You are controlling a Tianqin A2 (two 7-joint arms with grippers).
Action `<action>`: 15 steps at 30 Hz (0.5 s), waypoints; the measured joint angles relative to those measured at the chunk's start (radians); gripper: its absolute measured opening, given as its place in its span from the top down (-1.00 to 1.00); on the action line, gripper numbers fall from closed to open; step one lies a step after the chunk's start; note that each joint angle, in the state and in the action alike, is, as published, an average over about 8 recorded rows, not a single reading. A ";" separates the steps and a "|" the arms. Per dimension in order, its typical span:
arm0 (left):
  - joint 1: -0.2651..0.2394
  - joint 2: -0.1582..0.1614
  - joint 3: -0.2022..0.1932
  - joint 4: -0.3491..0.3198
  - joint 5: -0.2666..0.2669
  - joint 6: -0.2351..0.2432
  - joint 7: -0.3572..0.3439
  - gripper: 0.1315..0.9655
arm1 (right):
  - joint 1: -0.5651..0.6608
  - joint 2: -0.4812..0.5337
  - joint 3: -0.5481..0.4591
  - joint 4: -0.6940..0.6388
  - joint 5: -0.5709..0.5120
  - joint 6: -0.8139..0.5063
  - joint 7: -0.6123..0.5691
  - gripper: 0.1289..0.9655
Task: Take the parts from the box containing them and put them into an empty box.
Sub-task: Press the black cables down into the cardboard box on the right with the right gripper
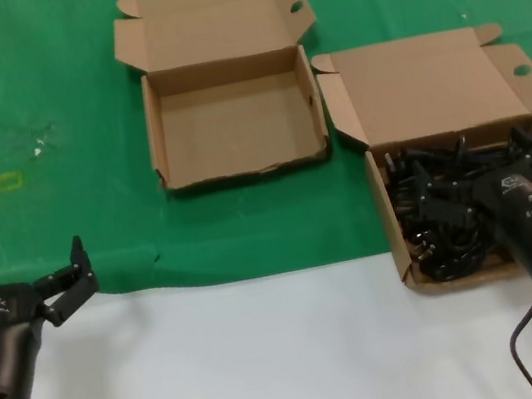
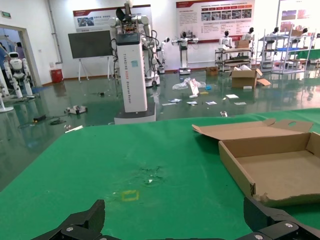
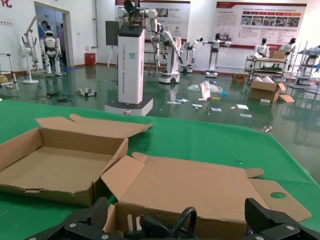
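Currently the right gripper [image 1: 457, 191], fingers spread wide, is hovering over the cords [image 1: 439, 202] lying in the larger box [image 1: 387, 216]. The left gripper [image 1: 16, 267] is waiting wide open near the table edge; the smaller box [image 1: 233, 119] is holding nothing.

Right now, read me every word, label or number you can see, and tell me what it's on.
"TIAN...": vertical lettering on the white column; the rest is too blurred to read.
Wall posters: too small to read.
Logos on the left tool and right tool, seen from the head view: too small to read.
Empty box and box of cords: no print visible.
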 joint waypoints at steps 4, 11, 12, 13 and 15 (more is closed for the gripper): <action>0.000 0.000 0.000 0.000 0.000 0.000 0.000 -1.00 | 0.000 0.000 0.000 0.000 0.000 0.000 0.000 -1.00; 0.000 0.000 0.000 0.000 0.000 0.000 0.000 -1.00 | 0.000 0.000 0.000 0.000 0.000 0.000 0.000 -1.00; 0.000 0.000 0.000 0.000 0.000 0.000 0.000 -1.00 | 0.000 0.000 0.000 0.000 0.000 0.000 0.000 -1.00; 0.000 0.000 0.000 0.000 0.000 0.000 0.000 -1.00 | 0.000 0.000 0.000 0.000 0.000 0.000 0.000 -1.00; 0.000 0.000 0.000 0.000 0.000 0.000 0.000 -1.00 | 0.000 0.000 0.000 0.000 0.000 0.000 0.000 -1.00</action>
